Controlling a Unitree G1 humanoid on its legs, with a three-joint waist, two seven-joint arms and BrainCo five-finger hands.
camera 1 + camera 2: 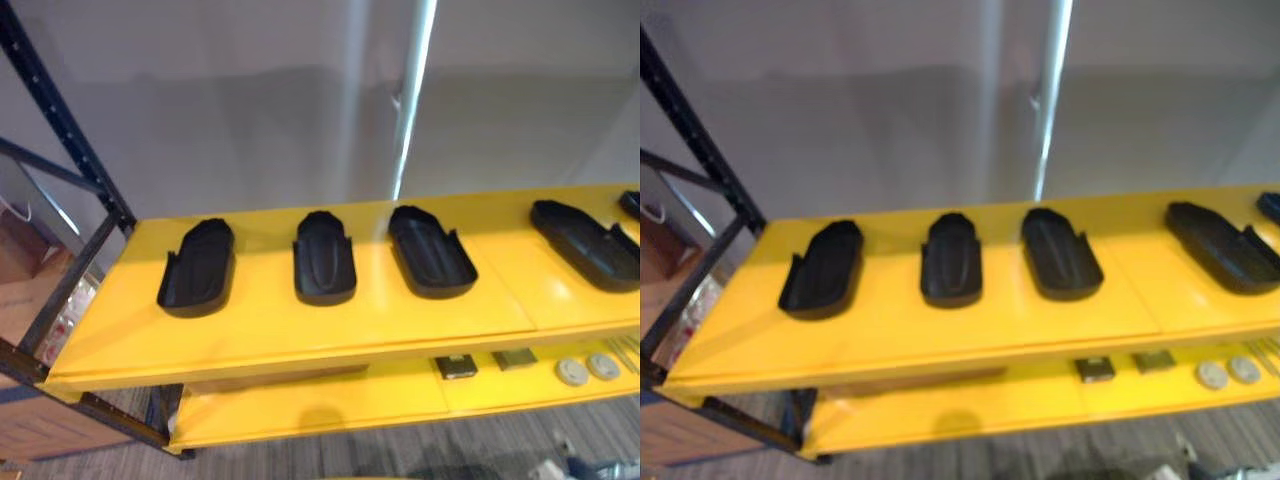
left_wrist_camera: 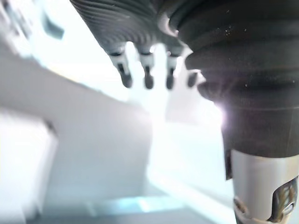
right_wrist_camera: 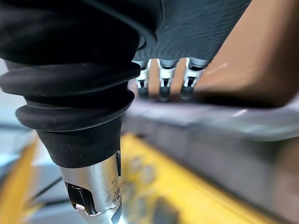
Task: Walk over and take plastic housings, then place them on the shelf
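Note:
Several black plastic housings lie in a row on the yellow top shelf board (image 1: 300, 330): one at the left (image 1: 197, 268), one in the middle (image 1: 325, 258), one right of it (image 1: 431, 251), and a longer one further right (image 1: 585, 243). Another peeks in at the right edge (image 1: 630, 203). My left hand (image 2: 148, 74) points upward with its fingers straight and holds nothing. My right hand (image 3: 163, 84) also has straight fingers with nothing in them; a blurred yellow surface lies below it.
A lower yellow shelf (image 1: 330, 405) carries two small dark squares (image 1: 456, 367) and two pale discs (image 1: 572, 372). A black steel upright (image 1: 60, 120) frames the rack's left end, with cardboard boxes (image 1: 30, 290) beyond. A grey wall and a silver pole (image 1: 413, 90) stand behind.

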